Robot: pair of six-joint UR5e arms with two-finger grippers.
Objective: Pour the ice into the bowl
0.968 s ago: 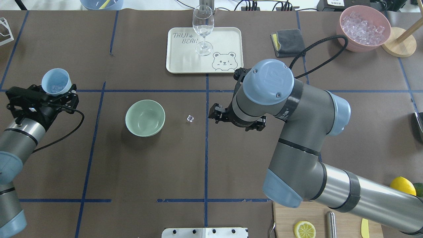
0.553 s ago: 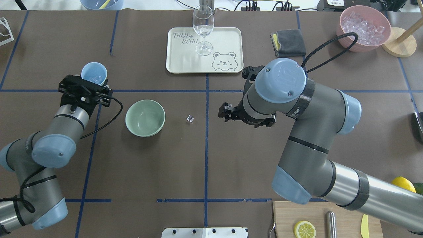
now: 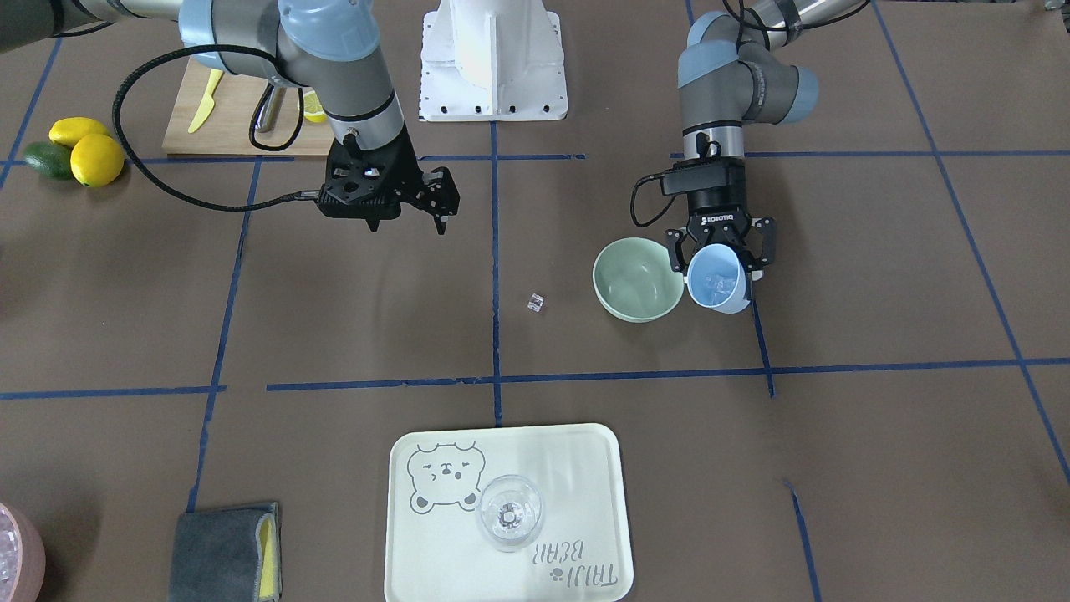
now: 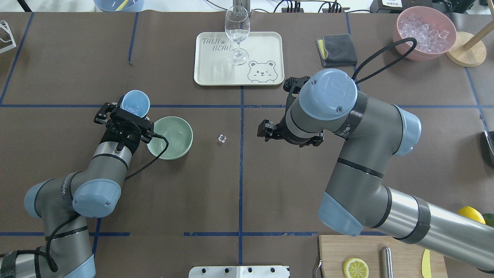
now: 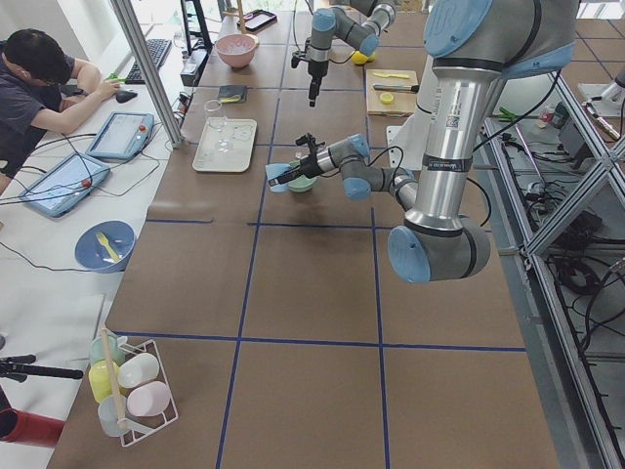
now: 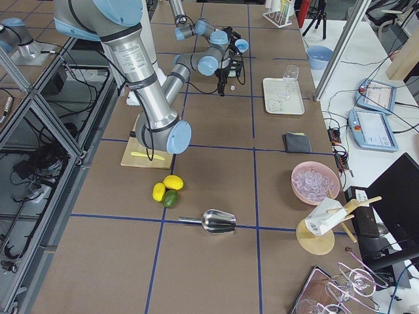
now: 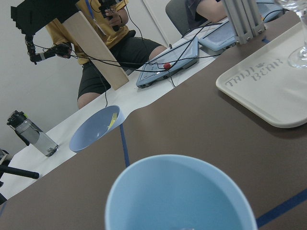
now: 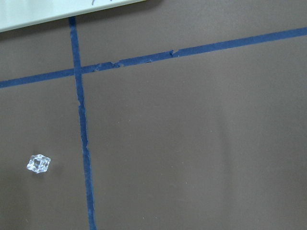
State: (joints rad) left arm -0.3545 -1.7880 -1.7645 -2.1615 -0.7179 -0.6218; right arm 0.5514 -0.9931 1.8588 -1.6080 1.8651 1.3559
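Observation:
My left gripper is shut on a light blue cup and holds it just beside the mint-green bowl, on its outer side. Small clear ice cubes lie in the bottom of the cup. The bowl is empty. One loose ice cube lies on the table between the bowl and my right gripper; it also shows in the right wrist view. My right gripper hangs open and empty over the table, apart from the cube. The cup's rim takes up the lower middle of the left wrist view.
A cream tray with a wine glass stands at the far middle. A pink bowl of ice, a grey cloth and a wooden stand are far right. A cutting board with a lemon slice lies near right.
My left arm has carried the cup from the far left of the table rightward to the bowl's side. My right arm has drawn back slightly to the right.

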